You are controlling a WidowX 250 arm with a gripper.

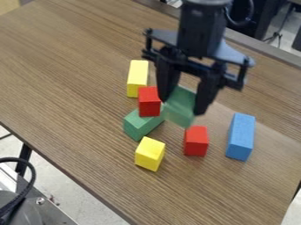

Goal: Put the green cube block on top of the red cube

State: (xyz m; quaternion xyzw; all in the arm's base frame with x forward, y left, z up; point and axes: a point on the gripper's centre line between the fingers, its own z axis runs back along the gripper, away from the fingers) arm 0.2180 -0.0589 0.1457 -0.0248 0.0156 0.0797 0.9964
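Yellow cube (150,154), blue block (240,136) near red cube (196,141)

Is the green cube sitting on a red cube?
No, the green cube is held between the black fingers, raised over the wooden table.

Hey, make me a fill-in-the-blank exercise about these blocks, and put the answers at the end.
The pincer grips a raised block that is ____ in colour. Counting every red block, there are ____. The rightmost block is ____. The block nearest the picture's bottom edge is ____.

Missing words: green; two; blue; yellow.
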